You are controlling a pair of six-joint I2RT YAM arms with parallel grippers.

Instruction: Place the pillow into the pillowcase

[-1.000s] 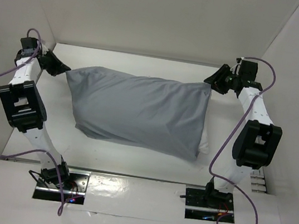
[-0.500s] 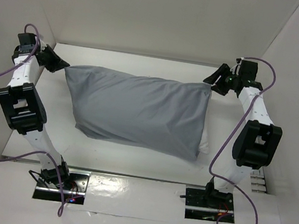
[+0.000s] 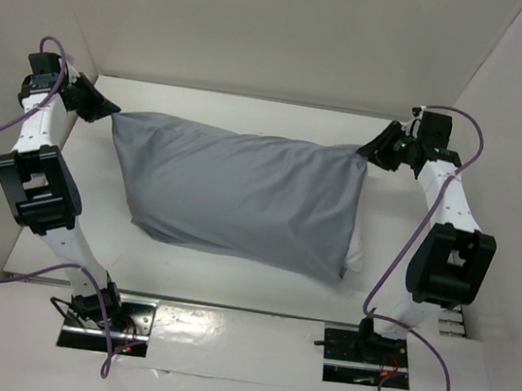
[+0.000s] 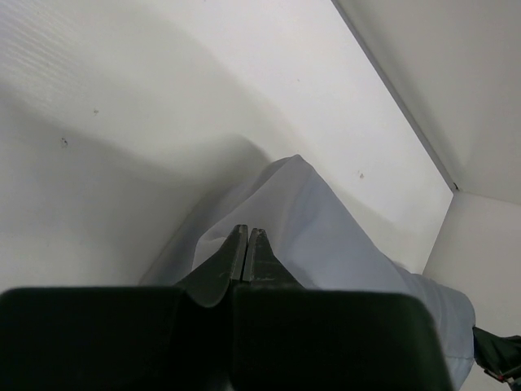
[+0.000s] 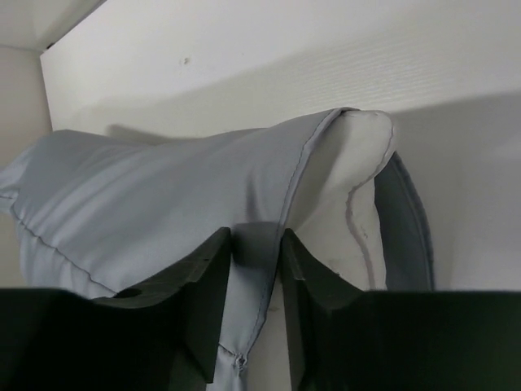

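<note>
Since a second ago the left pincer has lifted a little, pulling the pillowcase corner taut, and the right arm has swung out too. Pillowcase lies across mid worktop with the pillow almost fully inside; a white edge pokes from the open right end. Left pincer is clamped on the far-left corner. Right pincer is closing on the hem at the far-right corner, grey cloth between its fingers.
</note>
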